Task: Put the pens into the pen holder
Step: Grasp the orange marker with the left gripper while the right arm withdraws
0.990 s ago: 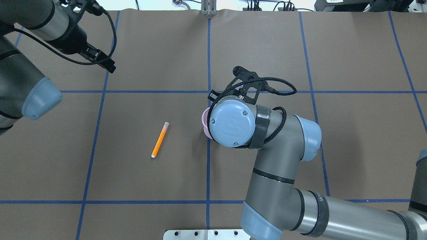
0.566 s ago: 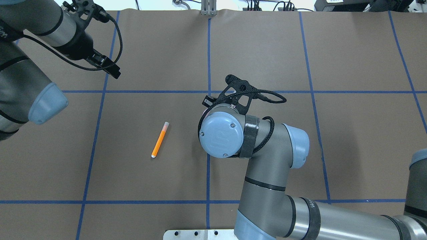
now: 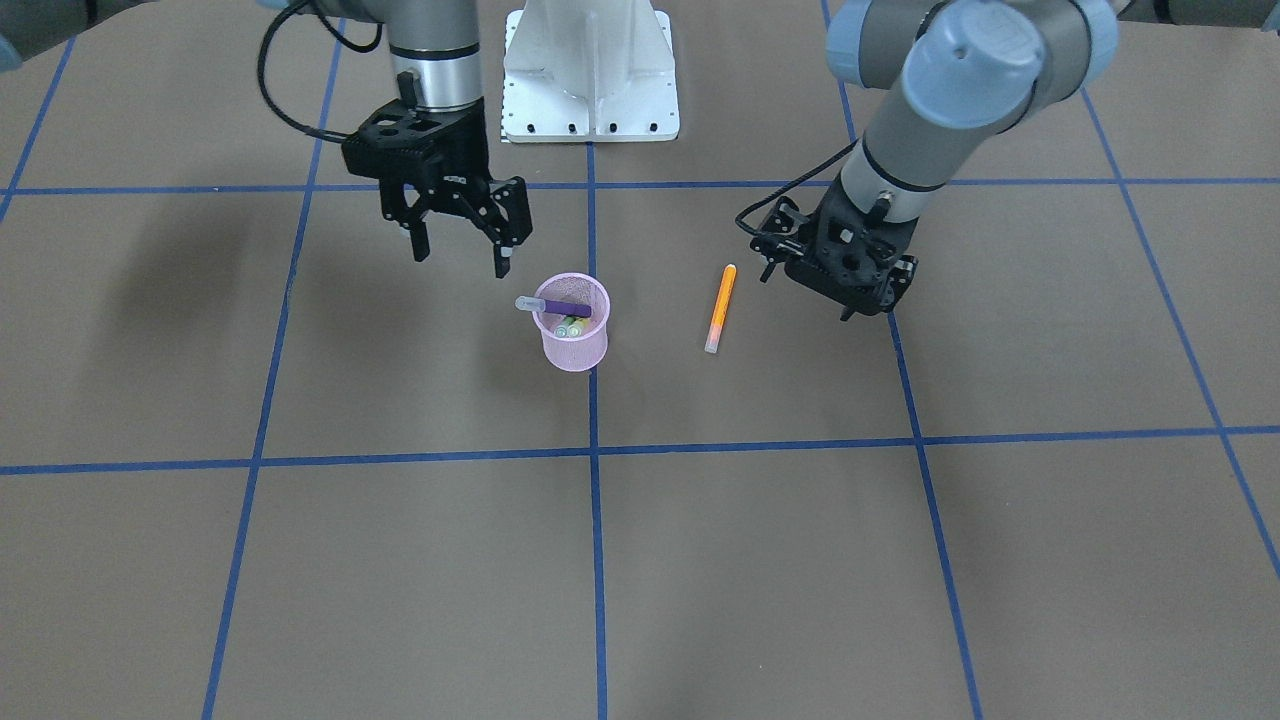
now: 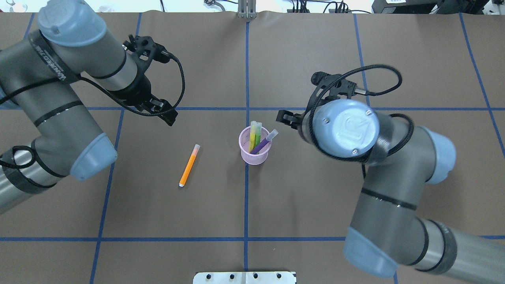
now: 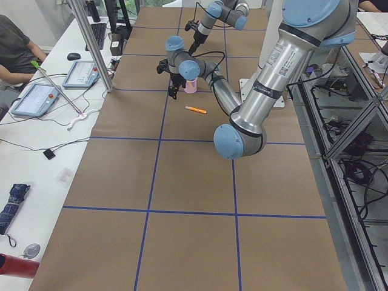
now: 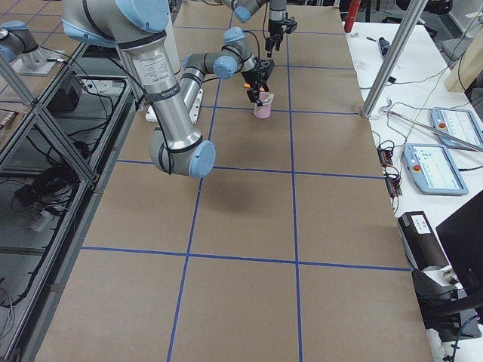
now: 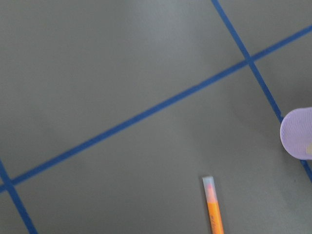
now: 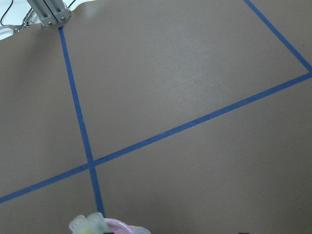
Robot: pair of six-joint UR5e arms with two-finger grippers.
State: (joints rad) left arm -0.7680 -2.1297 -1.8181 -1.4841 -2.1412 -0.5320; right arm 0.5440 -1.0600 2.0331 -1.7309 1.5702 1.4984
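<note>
Overhead exterior view: left arm comes in from left, wrist angled down, left gripper (image 4: pixel 166 113) above table (image 4: pixel 177 221), near orange pen (image 4: pixel 188 165). Right arm bent, wrist tilted, right gripper (image 3: pixel 462 260) hangs just beside pen holder (image 4: pixel 255 157). Holder upright on blue line (image 4: pixel 245 197); yellow pen (image 4: pixel 252 138), green pen (image 4: pixel 257 137), leaning purple pen (image 4: pixel 263 145) inside, caps up. Orange pen flat on table, apart from holder. Right fingers spread wide, empty. Left gripper's opening: wide.

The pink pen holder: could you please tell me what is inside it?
The pen holder holds a yellow pen, a green pen and a leaning purple pen, caps above its rim. The floor beneath them cannot be seen. The orange pen lies outside.
</note>
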